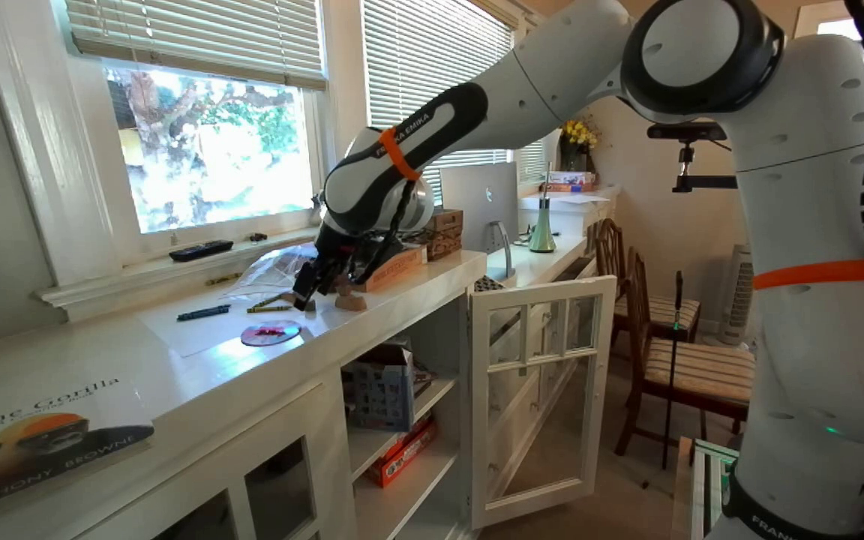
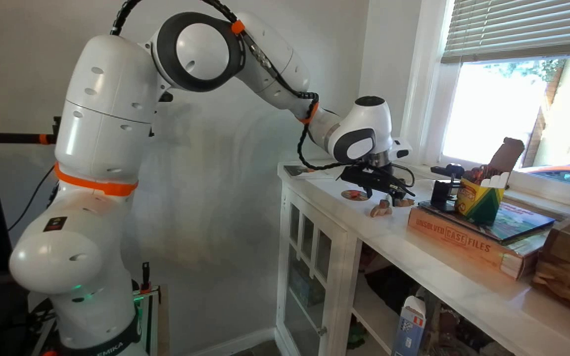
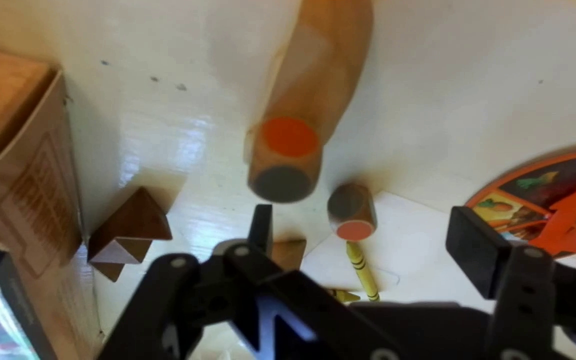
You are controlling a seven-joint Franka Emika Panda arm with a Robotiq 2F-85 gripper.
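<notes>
Tool (image 3: 365,232): two fingers (image 3: 473,250) spread wide, low at the tabletop (image 1: 87,356); whether the tips touch it is unclear.
Small wooden block (image 3: 352,212): grey and red faces showing; in the wrist view it sits between the spread fingers, apart from both. The hours below are read from it there.
Curved wooden piece (image 3: 330,60): 11 o'clock, its near end, with orange and grey round marks, just beside the small wooden block.
Cardboard box (image 3: 28,165): 9 o'clock, far out; in an exterior view its side reads "Unsolved Case Files".
Faceted wooden block (image 3: 135,220): 9 o'clock, just beside the cardboard box.
Yellow crayon (image 3: 364,272): 6 o'clock, one end at the small wooden block; contact cannot be told.
Picture disc (image 3: 528,187): 3 o'clock, past a finger, a red arrow (image 3: 565,215) lying across it.
White paper (image 3: 413,250): 4 o'clock, flat beneath the yellow crayon.
</notes>
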